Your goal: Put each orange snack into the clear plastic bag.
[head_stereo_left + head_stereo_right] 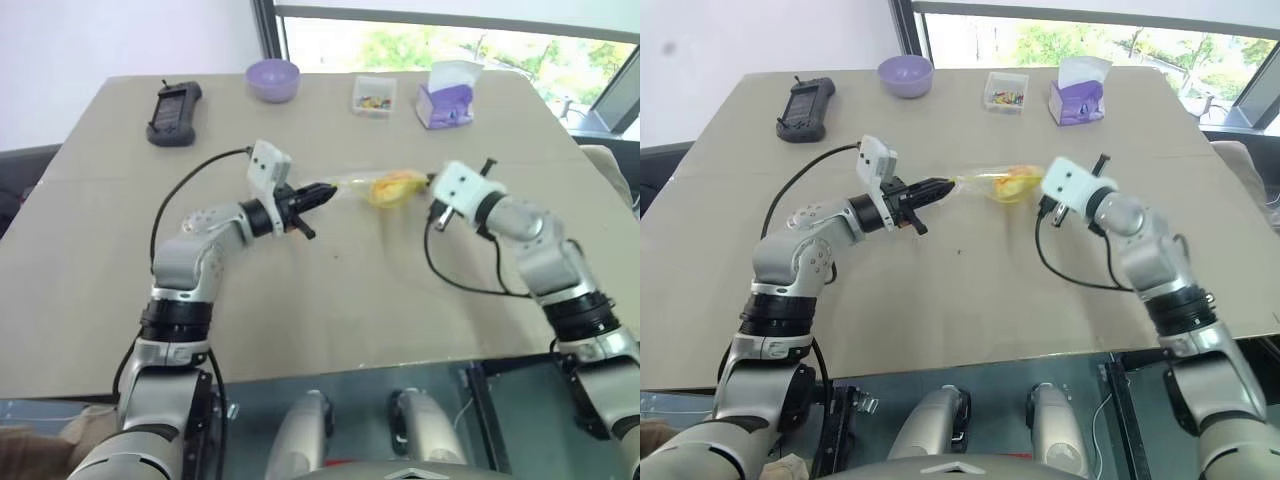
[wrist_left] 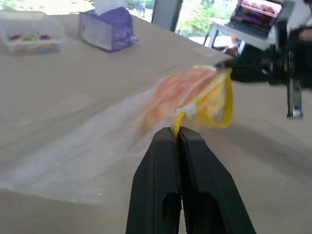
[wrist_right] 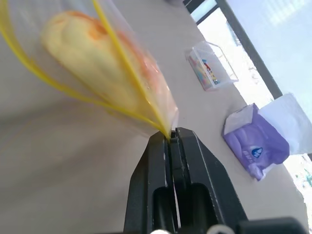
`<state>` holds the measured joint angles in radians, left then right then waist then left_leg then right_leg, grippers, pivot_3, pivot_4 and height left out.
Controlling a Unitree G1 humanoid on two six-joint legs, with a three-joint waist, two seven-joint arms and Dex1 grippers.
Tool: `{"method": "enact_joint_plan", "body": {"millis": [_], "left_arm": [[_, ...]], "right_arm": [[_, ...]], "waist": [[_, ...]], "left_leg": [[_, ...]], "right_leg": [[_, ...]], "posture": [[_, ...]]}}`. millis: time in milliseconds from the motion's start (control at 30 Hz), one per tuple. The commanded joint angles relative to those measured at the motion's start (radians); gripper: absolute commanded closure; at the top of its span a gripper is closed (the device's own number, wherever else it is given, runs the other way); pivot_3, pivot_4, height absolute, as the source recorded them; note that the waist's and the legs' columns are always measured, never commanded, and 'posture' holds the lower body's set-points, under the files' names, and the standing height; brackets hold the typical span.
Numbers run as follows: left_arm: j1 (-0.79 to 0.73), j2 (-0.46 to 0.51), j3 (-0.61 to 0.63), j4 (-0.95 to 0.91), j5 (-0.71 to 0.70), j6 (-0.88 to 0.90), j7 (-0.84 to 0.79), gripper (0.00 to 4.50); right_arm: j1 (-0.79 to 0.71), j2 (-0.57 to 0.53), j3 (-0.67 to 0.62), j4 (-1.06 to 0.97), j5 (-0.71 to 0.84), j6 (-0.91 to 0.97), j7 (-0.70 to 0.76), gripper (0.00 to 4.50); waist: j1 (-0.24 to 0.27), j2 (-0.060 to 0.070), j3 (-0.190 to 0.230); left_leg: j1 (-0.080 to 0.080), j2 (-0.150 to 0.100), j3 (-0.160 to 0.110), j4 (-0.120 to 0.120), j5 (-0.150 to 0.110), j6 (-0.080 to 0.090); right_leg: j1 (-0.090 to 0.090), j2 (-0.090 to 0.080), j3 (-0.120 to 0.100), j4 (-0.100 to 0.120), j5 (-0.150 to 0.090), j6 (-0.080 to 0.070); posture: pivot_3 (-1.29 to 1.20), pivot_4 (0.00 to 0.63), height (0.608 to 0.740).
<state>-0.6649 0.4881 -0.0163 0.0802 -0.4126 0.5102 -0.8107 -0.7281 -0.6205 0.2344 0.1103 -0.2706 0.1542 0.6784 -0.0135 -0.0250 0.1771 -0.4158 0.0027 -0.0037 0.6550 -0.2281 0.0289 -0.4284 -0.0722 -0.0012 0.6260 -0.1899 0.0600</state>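
Orange snack (image 1: 393,187) inside the clear plastic bag (image 2: 122,131), lifted off the table (image 1: 330,300) and strung between the two grippers near the table's middle. Left gripper (image 2: 178,132) pinched tight on the bag's yellow seal strip (image 2: 225,105), fingers (image 2: 204,185) pressed together with the strip caught at their tips; snack just beyond those tips, behind the film. Right gripper (image 3: 171,136) likewise clamped, black fingers (image 3: 200,165) closed flat on the opposite corner of the bag mouth where the yellow strips meet; snack just past the tips, filling the bag above them. Bag body trailing back from the left gripper as a crinkled clear sheet.

Farther out, along the far edge of the table: small clear box (image 1: 374,95) of colourful bits, purple tissue pack (image 1: 445,100) just beside it, purple bowl (image 1: 273,79) to the box's left, black handheld device (image 1: 174,112) well apart at the far-left corner. Bare table between the grippers and those items; black cables looping from each wrist, clear of the bag.
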Motion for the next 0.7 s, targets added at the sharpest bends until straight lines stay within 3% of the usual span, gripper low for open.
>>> {"method": "enact_joint_plan", "body": {"millis": [33,133,267,367,433,500,567,633,700], "left_arm": [[-0.079,0.030,-0.008,0.070,0.061,-0.142,-0.065,4.50],[-0.169,0.005,0.020,0.187,0.067,-0.189,-0.054,4.50],[-0.121,0.037,-0.056,0.138,0.072,-0.218,-0.218,4.50],[-0.205,0.035,0.013,0.304,0.086,-0.254,-0.144,4.50],[-0.153,0.063,-0.028,0.218,0.040,-0.180,-0.255,4.50],[-0.140,0.049,-0.027,0.202,0.040,-0.228,-0.269,4.50],[-0.221,0.014,0.031,0.326,0.072,-0.272,-0.129,4.50],[-0.207,0.026,0.001,0.299,0.070,-0.245,-0.182,4.50],[-0.181,0.022,-0.010,0.260,0.066,-0.259,-0.206,4.50]], "right_arm": [[-0.100,-0.091,-0.054,0.011,0.070,0.026,0.166,4.47],[-0.176,-0.113,-0.040,0.122,0.060,-0.028,0.174,4.47],[-0.108,-0.147,-0.003,0.061,0.161,0.002,0.396,4.47],[-0.105,-0.161,-0.020,0.074,0.176,0.013,0.421,4.47],[-0.092,-0.178,-0.025,0.049,0.221,0.038,0.483,4.47],[-0.134,-0.156,-0.039,0.101,0.210,0.014,0.422,4.47],[-0.192,-0.146,-0.034,0.190,0.162,-0.030,0.351,4.47],[-0.170,-0.152,-0.024,0.156,0.211,-0.025,0.428,4.47],[-0.189,-0.119,-0.041,0.178,0.215,-0.035,0.373,4.47]], "waist": [[0.001,0.000,0.000],[0.001,0.000,0.000],[0.000,0.000,0.000],[0.000,0.000,0.002],[-0.003,0.000,0.002],[-0.003,0.001,0.002],[0.000,0.001,0.003],[0.002,0.001,0.002],[0.000,0.001,0.002]], "left_leg": [[0.000,0.000,0.000,0.000,0.000,0.000],[0.000,0.000,0.000,0.000,0.000,0.000],[0.000,0.000,0.000,-0.001,0.000,0.000],[-0.001,0.000,0.001,-0.001,-0.001,0.001],[-0.003,0.000,0.001,0.000,-0.001,0.001],[-0.003,0.001,0.001,-0.001,-0.001,0.001],[-0.002,0.000,0.001,0.000,-0.001,0.001],[-0.003,0.000,0.001,0.000,-0.001,0.001],[-0.001,0.001,0.000,0.000,-0.001,0.001]], "right_leg": [[0.000,0.000,0.000,0.000,0.000,0.000],[0.000,0.000,0.000,0.000,0.000,0.000],[0.001,0.000,0.000,-0.001,0.000,0.000],[-0.002,0.000,0.000,-0.001,0.000,0.000],[-0.004,0.000,0.000,0.001,0.000,0.000],[-0.004,0.000,0.000,0.000,0.000,0.000],[-0.003,0.000,0.000,0.001,0.000,0.000],[-0.003,0.000,0.000,0.001,0.000,0.000],[-0.002,0.000,0.000,0.001,0.000,0.000]], "posture": [[0.00,0.150,0.740],[0.00,0.150,0.740],[0.00,0.150,0.740],[0.00,0.150,0.740],[0.00,0.150,0.740],[0.00,0.150,0.740],[0.00,0.150,0.740],[0.00,0.150,0.740],[0.00,0.150,0.740]]}}
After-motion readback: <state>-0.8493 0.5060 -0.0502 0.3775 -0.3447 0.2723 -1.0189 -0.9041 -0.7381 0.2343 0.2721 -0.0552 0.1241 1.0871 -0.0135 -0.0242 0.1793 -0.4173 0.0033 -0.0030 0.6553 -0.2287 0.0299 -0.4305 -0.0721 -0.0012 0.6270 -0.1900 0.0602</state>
